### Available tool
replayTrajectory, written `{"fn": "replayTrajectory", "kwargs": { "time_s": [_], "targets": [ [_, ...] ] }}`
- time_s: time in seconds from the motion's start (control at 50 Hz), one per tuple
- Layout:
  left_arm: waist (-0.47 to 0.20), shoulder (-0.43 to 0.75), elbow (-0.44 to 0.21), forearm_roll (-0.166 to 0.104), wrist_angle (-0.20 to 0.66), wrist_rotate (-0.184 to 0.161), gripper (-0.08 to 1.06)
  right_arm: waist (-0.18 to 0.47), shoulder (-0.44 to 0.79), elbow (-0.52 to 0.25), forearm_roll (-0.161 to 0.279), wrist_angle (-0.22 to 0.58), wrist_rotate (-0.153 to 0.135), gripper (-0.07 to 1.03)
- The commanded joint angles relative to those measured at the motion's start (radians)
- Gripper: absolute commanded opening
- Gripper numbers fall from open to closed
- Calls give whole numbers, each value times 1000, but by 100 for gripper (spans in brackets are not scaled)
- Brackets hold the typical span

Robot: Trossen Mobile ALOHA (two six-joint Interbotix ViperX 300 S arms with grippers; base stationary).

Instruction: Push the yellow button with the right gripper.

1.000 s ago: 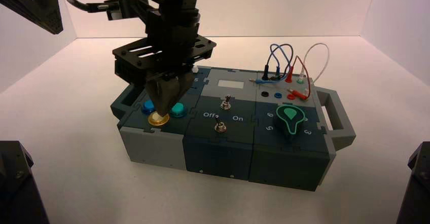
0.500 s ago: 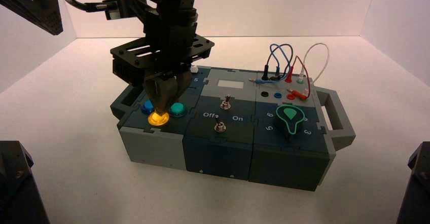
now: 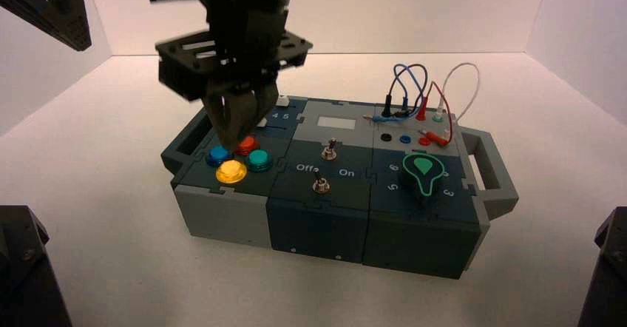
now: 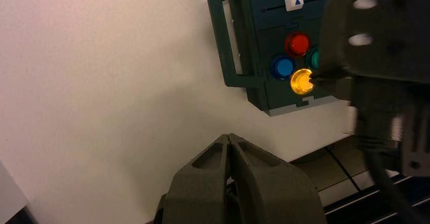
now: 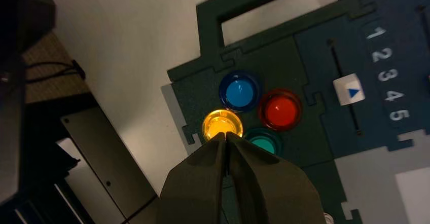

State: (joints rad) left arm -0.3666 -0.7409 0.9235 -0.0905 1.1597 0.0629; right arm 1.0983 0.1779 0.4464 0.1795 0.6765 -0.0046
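Box: dark teal and grey plastic panel box [image 3: 222,208] with a handle at each end, one in all, on the white table [image 3: 96,179].
Arms: two; the right arm reaches over the box's left end, the left one is held back off that end, clear of the box.
Right gripper: black robot hand [image 3: 236,126] with a slotted square plate and dark tapered fingers, pressed together to a single point, gripping nothing; its tip hangs above the button cluster, not touching.
Left gripper: dark fingers [image 4: 230,143] closed tip to tip, empty, idle and well apart from the box.
Key relation: the small round glowing yellow button [image 5: 222,124] in its gold ring lies just below and ahead of the right tip, toward the box's front edge; the right gripper is far the nearer.
Buttons: four in a tight diamond – yellow, blue [image 5: 239,92], orange-red [image 5: 280,110], teal [image 5: 262,143].
Toggle switches: two, on the middle section.
Slider: one white cap [image 5: 350,91] beside the numerals, level with 3.
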Motion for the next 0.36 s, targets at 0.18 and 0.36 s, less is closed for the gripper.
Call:
{"fn": "replayTrajectory", "kwargs": {
  "time_s": [0.18,0.36],
  "targets": [
    [-2,-8,-32,2,-3,-5,-3,-3,-49,-17,-17,-6,0,-2],
    [-2,-28,-32,2,-3,-5,-3,-3,-61,6,-17,-26,-5,-2]
  ]
}}
